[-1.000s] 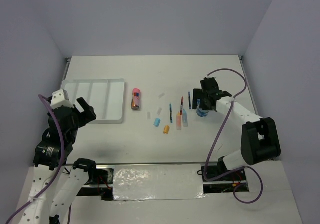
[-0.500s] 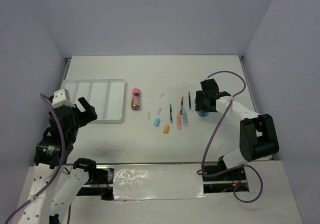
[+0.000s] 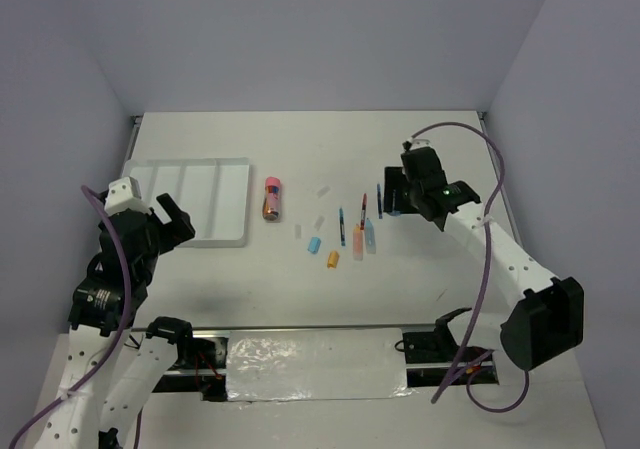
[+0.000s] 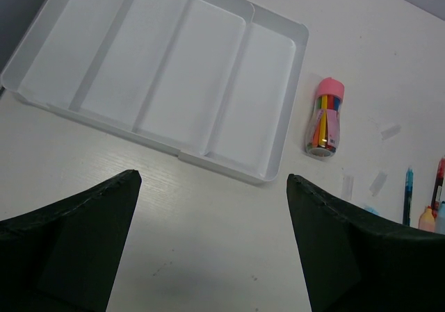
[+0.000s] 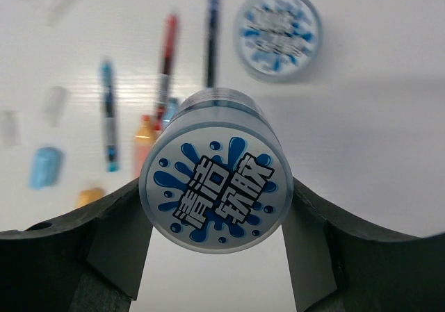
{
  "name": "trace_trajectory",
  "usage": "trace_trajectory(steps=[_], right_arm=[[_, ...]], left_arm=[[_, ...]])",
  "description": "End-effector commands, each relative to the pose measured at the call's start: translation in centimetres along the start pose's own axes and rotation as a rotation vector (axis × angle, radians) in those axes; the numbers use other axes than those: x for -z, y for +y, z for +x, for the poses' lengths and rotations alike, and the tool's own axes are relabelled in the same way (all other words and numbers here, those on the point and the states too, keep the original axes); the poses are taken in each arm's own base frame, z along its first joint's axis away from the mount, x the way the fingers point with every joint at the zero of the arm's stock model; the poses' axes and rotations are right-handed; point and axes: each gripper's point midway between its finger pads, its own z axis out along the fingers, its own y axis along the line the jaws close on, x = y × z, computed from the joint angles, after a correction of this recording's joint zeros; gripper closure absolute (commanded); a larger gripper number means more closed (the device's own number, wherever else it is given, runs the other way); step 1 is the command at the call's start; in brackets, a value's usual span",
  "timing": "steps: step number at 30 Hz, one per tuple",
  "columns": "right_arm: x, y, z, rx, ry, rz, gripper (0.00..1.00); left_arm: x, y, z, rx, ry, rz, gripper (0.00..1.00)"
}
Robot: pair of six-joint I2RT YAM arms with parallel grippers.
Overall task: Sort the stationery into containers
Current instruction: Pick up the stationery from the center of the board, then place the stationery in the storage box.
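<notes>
We are logging the left gripper hanging with jaws spread wide and holding nothing, just short of the near edge of the white four-compartment tray, with the pink-orange cylinder lying on its side just right of it. Further right, a light-blue piece, an orange piece, a blue pen and a red pen are lying loose on the table. At far right the right gripper is clamping one blue-white roll between its fingers, while the second roll is lying flat beyond it.
</notes>
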Motion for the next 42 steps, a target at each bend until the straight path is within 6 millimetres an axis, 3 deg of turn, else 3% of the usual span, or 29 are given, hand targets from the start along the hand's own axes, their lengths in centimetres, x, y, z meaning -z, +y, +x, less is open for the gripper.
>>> trace_trajectory(steps=[1, 3, 4, 5, 7, 8, 12, 13, 14, 19, 21, 22, 25, 30, 36, 42], right_arm=[[4.9, 7.5, -5.9, 0.03, -0.164, -0.236, 0.66], [6.0, 12.0, -8.0, 0.074, -0.199, -0.352, 0.66], [7.0, 15.3, -7.8, 0.111, -0.189, -0.457, 0.66], [7.0, 18.0, -9.4, 0.123, -0.21, -0.512, 0.66], [8.0, 23.0, -9.3, 0.16, -0.21, -0.652, 0.66], [7.3, 25.5, -10.5, 0.155, -0.234, -0.684, 0.66], [4.9, 32.2, -12.2, 0.135, -0.268, -0.765, 0.66], [6.0, 34.2, -13.8, 0.129, -0.324, -0.819, 0.66], [3.8, 35.8, -13.1, 0.14, -0.303, -0.826, 0.66], [1.5, 42.4, -14.2, 0.149, -0.335, -0.959, 0.66], [1.7, 43.7, -15.6, 0.139, -0.35, -0.971, 0.66], [-0.9, 44.4, -14.2, 0.148, -0.313, -0.95, 0.66], [-3.1, 45.7, -13.5, 0.158, -0.292, -0.951, 0.65], [-6.9, 45.8, -12.0, 0.175, -0.282, -0.882, 0.64], [-8.8, 45.7, -10.4, 0.241, -0.273, -0.831, 0.59], [-9.8, 45.6, -9.5, 0.281, -0.265, -0.801, 0.48]], left_arm=[[0.2, 0.3, -1.1, 0.022, -0.052, -0.02, 0.01], [0.6, 1.1, -1.6, 0.049, -0.077, -0.061, 0.01], [0.6, 1.5, -1.6, 0.063, -0.082, -0.078, 0.01], [0.8, 1.9, -1.9, 0.073, -0.099, -0.094, 0.01], [1.1, 2.3, -2.1, 0.086, -0.115, -0.106, 0.01], [1.2, 2.4, -2.2, 0.088, -0.12, -0.108, 0.01], [1.3, 2.7, -2.4, 0.097, -0.133, -0.116, 0.01], [1.2, 2.6, -2.4, 0.097, -0.133, -0.112, 0.01], [1.1, 2.5, -2.3, 0.091, -0.126, -0.11, 0.01], [0.1, 1.9, -1.6, 0.063, -0.07, -0.101, 0.01], [-0.2, 2.0, -1.4, 0.058, -0.057, -0.11, 0.01], [-0.2, 2.0, -1.4, 0.058, -0.056, -0.112, 0.01], [0.2, 1.8, -1.6, 0.061, -0.075, -0.088, 0.01], [0.3, 1.6, -1.7, 0.061, -0.081, -0.074, 0.01], [0.3, 1.2, -1.7, 0.055, -0.077, -0.055, 0.01], [0.5, 1.2, -1.7, 0.056, -0.084, -0.049, 0.01]])
